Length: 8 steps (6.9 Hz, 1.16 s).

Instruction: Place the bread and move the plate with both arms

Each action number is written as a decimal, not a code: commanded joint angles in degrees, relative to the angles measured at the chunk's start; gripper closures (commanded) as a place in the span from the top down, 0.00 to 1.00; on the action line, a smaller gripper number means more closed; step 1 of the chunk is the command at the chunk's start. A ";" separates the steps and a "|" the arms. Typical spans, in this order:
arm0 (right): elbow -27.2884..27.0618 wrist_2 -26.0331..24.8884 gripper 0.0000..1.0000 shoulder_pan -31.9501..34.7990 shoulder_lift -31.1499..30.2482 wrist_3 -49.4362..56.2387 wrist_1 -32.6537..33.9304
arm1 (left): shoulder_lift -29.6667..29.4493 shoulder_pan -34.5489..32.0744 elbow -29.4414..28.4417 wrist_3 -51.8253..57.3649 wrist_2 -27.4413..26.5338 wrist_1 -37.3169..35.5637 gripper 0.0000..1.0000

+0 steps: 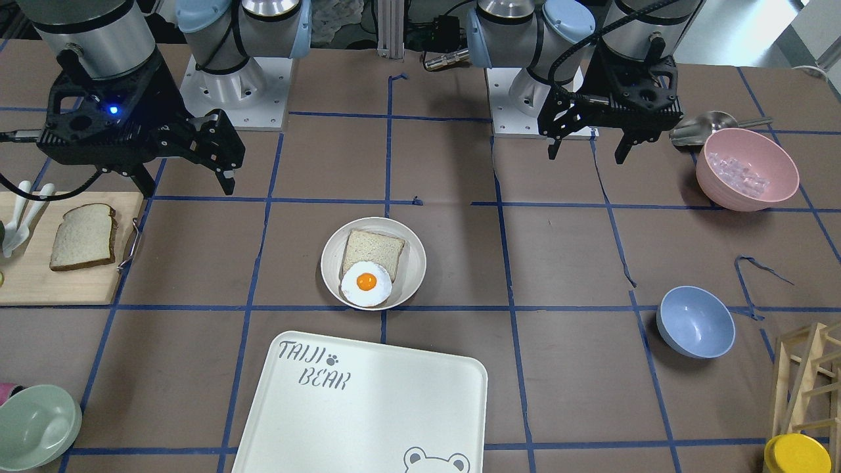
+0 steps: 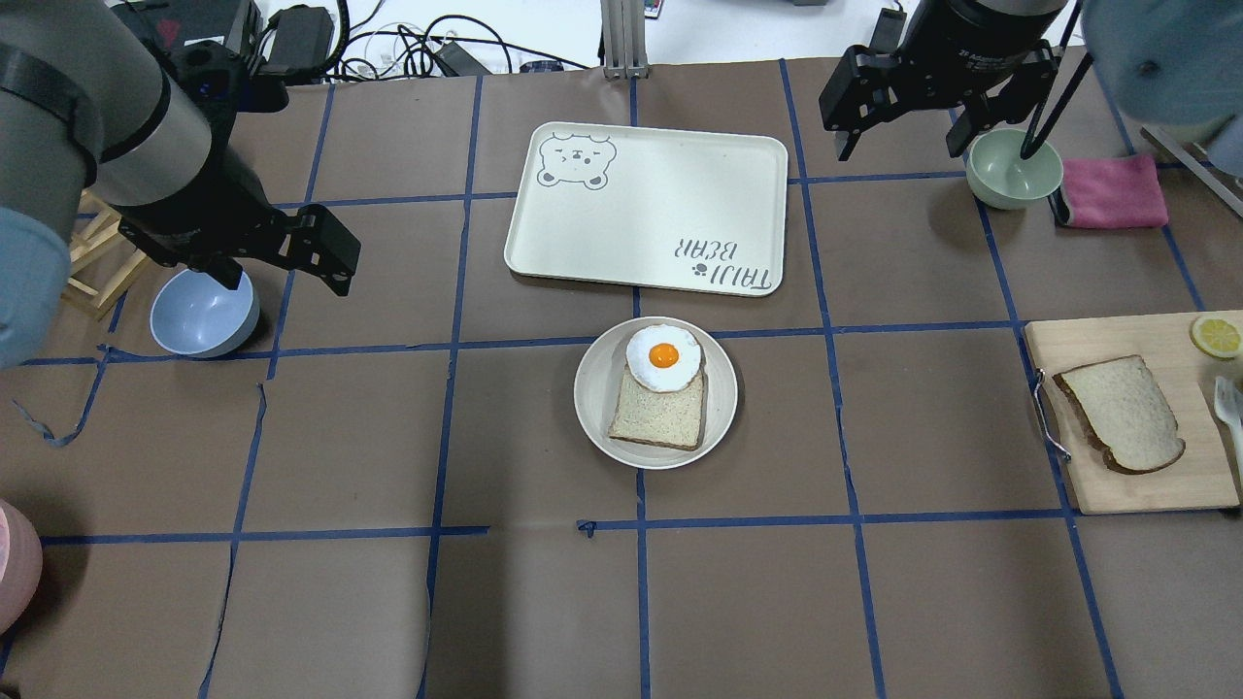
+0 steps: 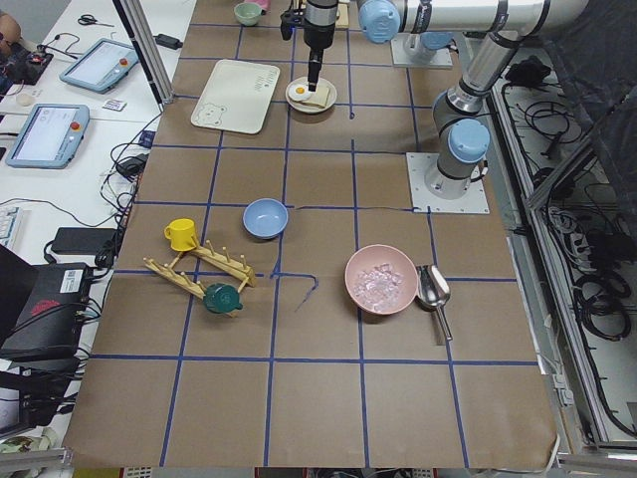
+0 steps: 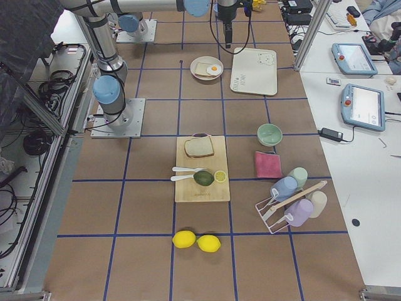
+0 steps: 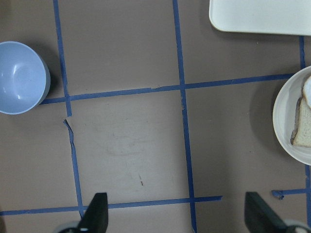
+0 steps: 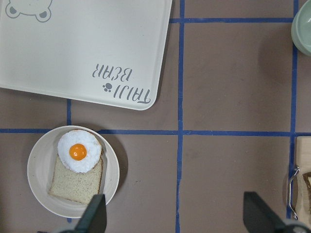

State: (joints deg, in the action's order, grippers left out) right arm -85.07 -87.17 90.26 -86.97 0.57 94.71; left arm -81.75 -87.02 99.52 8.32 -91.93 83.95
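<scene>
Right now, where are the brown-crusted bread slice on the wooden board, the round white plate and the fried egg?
brown-crusted bread slice (image 2: 1122, 413): overhead view, middle of its crumb.
round white plate (image 2: 594, 388): overhead view, bare left rim.
fried egg (image 2: 663, 355): overhead view, its yolk.

Brown desk with a blue tape grid. The cream TAIJI BEAR tray sits mid-desk, and near it a fried egg overlaps a small squarish slice. There's a blue bowl on one side, and a green bowl beside a pink cloth on the other. A metal scoop lies just beside the pink bowl of ice. The wooden board carries a lemon half.
</scene>
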 commanded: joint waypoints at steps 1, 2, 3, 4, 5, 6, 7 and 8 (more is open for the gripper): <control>0.60 -0.19 1.00 -0.26 -0.04 1.35 0.47 | 0.01 0.01 -0.03 -0.06 -0.10 -0.02 1.00; 0.87 0.76 1.00 -0.26 -0.13 0.58 0.12 | 0.01 0.01 -0.03 -0.06 -0.27 -0.02 1.00; 0.96 0.25 1.00 -0.26 -0.13 0.57 -2.67 | 0.01 0.01 -0.03 -0.06 -0.18 -0.02 1.00; 1.13 -1.58 1.00 -0.09 -0.04 0.57 -2.95 | 0.01 0.01 0.06 -0.14 -0.27 0.07 1.00; 0.53 -2.47 1.00 0.09 0.05 0.48 -3.22 | 0.01 0.01 0.15 -0.14 -0.18 0.07 1.00; 0.43 -1.96 1.00 0.09 0.14 0.13 -5.83 | 0.10 0.01 0.06 -0.14 -0.27 0.07 1.00; 0.61 -1.43 1.00 0.09 0.31 -1.87 -6.21 | 0.01 0.01 0.15 -0.14 -0.27 0.07 1.00; 0.87 -1.25 1.00 0.18 -0.21 -2.24 -6.38 | 0.01 0.01 0.15 -0.14 -0.10 0.07 1.00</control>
State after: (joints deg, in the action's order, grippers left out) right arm -84.42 -88.73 90.37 -86.87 -0.70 88.91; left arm -81.71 -87.01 99.64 8.17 -92.15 84.02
